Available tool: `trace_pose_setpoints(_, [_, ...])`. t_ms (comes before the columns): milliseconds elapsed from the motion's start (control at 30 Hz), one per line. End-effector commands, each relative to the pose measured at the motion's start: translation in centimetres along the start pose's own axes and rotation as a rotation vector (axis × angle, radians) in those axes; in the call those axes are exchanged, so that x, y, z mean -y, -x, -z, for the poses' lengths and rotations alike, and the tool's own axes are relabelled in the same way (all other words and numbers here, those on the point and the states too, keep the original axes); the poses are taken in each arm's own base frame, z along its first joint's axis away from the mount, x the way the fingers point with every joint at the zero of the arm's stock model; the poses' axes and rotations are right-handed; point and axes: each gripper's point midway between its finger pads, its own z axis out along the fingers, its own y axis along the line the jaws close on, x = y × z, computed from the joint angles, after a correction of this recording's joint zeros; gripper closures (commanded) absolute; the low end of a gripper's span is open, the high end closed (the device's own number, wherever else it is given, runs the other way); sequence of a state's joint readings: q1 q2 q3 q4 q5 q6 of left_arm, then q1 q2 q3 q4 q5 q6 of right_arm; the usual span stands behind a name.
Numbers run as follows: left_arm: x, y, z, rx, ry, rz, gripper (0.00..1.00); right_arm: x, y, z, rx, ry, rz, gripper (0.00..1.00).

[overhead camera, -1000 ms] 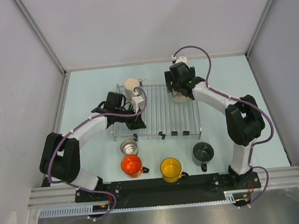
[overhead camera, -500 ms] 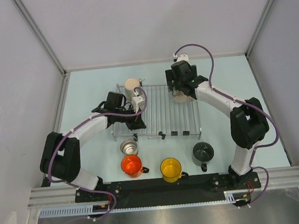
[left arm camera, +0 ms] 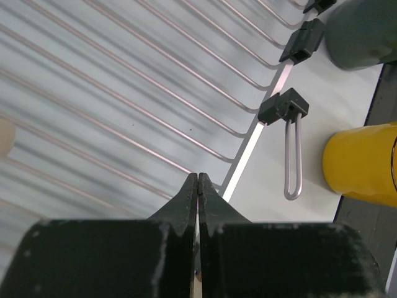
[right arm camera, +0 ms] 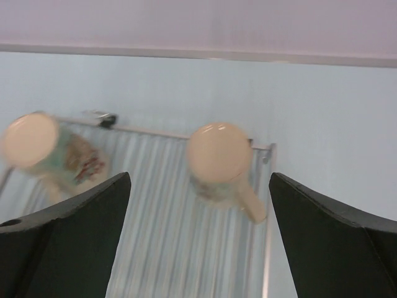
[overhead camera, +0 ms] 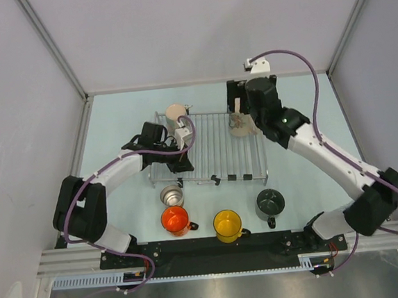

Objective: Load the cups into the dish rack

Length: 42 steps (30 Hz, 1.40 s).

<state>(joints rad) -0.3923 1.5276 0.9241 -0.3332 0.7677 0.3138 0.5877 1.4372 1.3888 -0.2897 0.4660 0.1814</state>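
While two beige mugs point(right arm camera: 218, 155) stand on dish rack point(overhead camera: 221, 162): left gripper point(left arm camera: 197, 181) pinched closed, empty; right gripper point(right arm camera: 200, 180) spread wide, empty

The wire dish rack point(overhead camera: 217, 154) is lying flat, with one beige mug point(overhead camera: 175, 112) sitting upside down at its far-left corner and a second beige mug point(overhead camera: 239, 126) at its far-right. The steel cup point(overhead camera: 171, 195), orange mug point(overhead camera: 174, 219), yellow mug point(overhead camera: 227, 224) and dark grey mug point(overhead camera: 270, 201) are standing upright on the tabletop point(overhead camera: 119, 114) nearby.

Overhead and wrist views sharing dish rack point(overhead camera: 216, 147)
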Motion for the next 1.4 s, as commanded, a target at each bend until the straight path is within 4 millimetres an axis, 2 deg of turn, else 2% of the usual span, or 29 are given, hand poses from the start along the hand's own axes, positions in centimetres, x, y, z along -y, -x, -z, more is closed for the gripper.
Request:
trace_pose_setpoints(0, [-0.6, 4.3, 3.4, 0.094, 0.118, -0.066, 0.99, -5.6, 1.2, 8.2, 0.12, 0.156, 0.06, 0.0])
trace_pose_setpoints(33, [-0.8, 5.2, 4.2, 0.108, 0.158, -0.072, 1.0, -6.1, 0.8, 9.9, 0.114, 0.188, 0.071, 0.0])
trace_pose_setpoints(67, [-0.6, 5.7, 5.3, 0.119, 0.2, -0.085, 1.0, -6.6, -0.8, 10.6, 0.087, 0.209, 0.074, 0.0])
trace_pose_setpoints(100, [-1.1, 6.1, 6.4, 0.124, 0.264, -0.093, 1.0, -8.1, -2.1, 11.9, 0.067, 0.269, 0.084, 0.0])
trace_pose_setpoints(167, [-0.8, 6.3, 7.8, 0.125, 0.311, -0.113, 1.0, -8.4, -3.9, 13.3, 0.03, 0.307, 0.088, 0.0])
trace_pose_setpoints(200, [-0.2, 6.8, 9.2, 0.152, 0.343, -0.142, 0.99, -8.5, -6.0, 13.6, -0.006, 0.312, 0.102, 0.0])
trace_pose_setpoints(233, [-0.2, 6.6, 9.8, 0.149, 0.372, -0.152, 0.99, -9.0, -7.4, 14.6, -0.032, 0.332, 0.125, 0.0])
trace_pose_setpoints(300, [1.2, 6.3, 11.3, 0.162, 0.384, -0.177, 0.99, -8.8, -10.2, 15.5, -0.074, 0.329, 0.141, 0.01])
trace_pose_setpoints(333, [1.8, 5.5, 11.5, 0.154, 0.374, -0.192, 0.99, -9.3, -11.9, 16.7, -0.106, 0.362, 0.168, 0.01])
trace_pose_setpoints(400, [2.7, 4.3, 11.9, 0.142, 0.372, -0.198, 0.97, -9.8, -14.0, 17.9, -0.155, 0.409, 0.179, 0.04])
trace_pose_setpoints(433, [3.3, 3.5, 12.4, 0.149, 0.38, -0.221, 0.97, -10.6, -16.2, 19.2, -0.195, 0.455, 0.198, 0.04])
trace_pose_setpoints(533, [3.4, 2.1, 12.9, 0.148, 0.42, -0.242, 0.96, -12.6, -19.0, 21.3, -0.255, 0.537, 0.23, 0.07])
trace_pose_setpoints(567, [3.3, 1.8, 13.0, 0.144, 0.434, -0.242, 0.96, -13.8, -19.8, 22.8, -0.263, 0.589, 0.263, 0.07])
trace_pose_setpoints(600, [3.2, 1.5, 12.9, 0.139, 0.438, -0.23, 0.95, -14.6, -21.1, 23.1, -0.283, 0.595, 0.305, 0.07])
trace_pose_setpoints(633, [3.1, 1.4, 12.8, 0.136, 0.438, -0.224, 0.96, -15.6, -20.9, 23.8, -0.28, 0.62, 0.317, 0.07])
trace_pose_setpoints(667, [3.0, 1.2, 12.7, 0.13, 0.436, -0.218, 0.96, -16.7, -21.6, 25.1, -0.289, 0.661, 0.352, 0.07])
trace_pose_setpoints(700, [2.8, 1.0, 12.5, 0.124, 0.436, -0.209, 0.96, -17.4, -22.3, 25.5, -0.297, 0.675, 0.383, 0.08])
trace_pose_setpoints(733, [2.6, 0.8, 12.4, 0.121, 0.441, -0.202, 0.96, -18.4, -23.8, 25.9, -0.315, 0.689, 0.442, 0.08])
trace_pose_setpoints(767, [2.2, 0.9, 12.3, 0.127, 0.46, -0.199, 0.96, -19.7, -24.0, 27.0, -0.315, 0.736, 0.48, 0.08])
trace_pose_setpoints(800, [1.9, 0.6, 12.1, 0.122, 0.463, -0.188, 0.96, -20.3, -24.4, 27.3, -0.321, 0.743, 0.506, 0.08])
trace_pose_setpoints(833, [1.7, 0.8, 12.0, 0.13, 0.471, -0.19, 0.96, -21.0, -26.1, 27.1, -0.348, 0.732, 0.561, 0.09])
trace_pose_setpoints(867, [1.4, 0.6, 12.0, 0.127, 0.478, -0.182, 0.97, -22.2, -25.8, 27.7, -0.35, 0.764, 0.576, 0.1])
trace_pose_setpoints(900, [1.2, 0.4, 11.9, 0.126, 0.487, -0.167, 0.97, -22.6, -26.4, 28.1, -0.357, 0.77, 0.605, 0.1])
trace_pose_setpoints(967, [1.0, 0.6, 11.9, 0.134, 0.494, -0.161, 0.97, -23.8, -28.1, 28.2, -0.393, 0.784, 0.664, 0.11])
trace_pose_setpoints(1033, [0.8, 0.6, 11.9, 0.141, 0.501, -0.149, 0.97, -25.1, -28.0, 28.8, -0.391, 0.811, 0.685, 0.11])
trace_pose_setpoints(1067, [0.6, 0.6, 12.0, 0.143, 0.505, -0.145, 0.97, -25.6, -28.9, 29.0, -0.414, 0.832, 0.705, 0.12])
trace_pose_setpoints(1167, [0.2, 0.6, 12.1, 0.152, 0.513, -0.133, 0.98, -26.9, -29.0, 29.1, -0.413, 0.872, 0.728, 0.12])
trace_pose_setpoints(1200, [0.2, 0.5, 12.1, 0.151, 0.514, -0.126, 0.98, -27.1, -29.6, 29.0, -0.422, 0.875, 0.743, 0.12])
trace_pose_setpoints(1367, [0.0, 0.4, 12.4, 0.164, 0.509, -0.117, 0.98, -28.8, -29.7, 28.3, -0.446, 0.922, 0.732, 0.12])
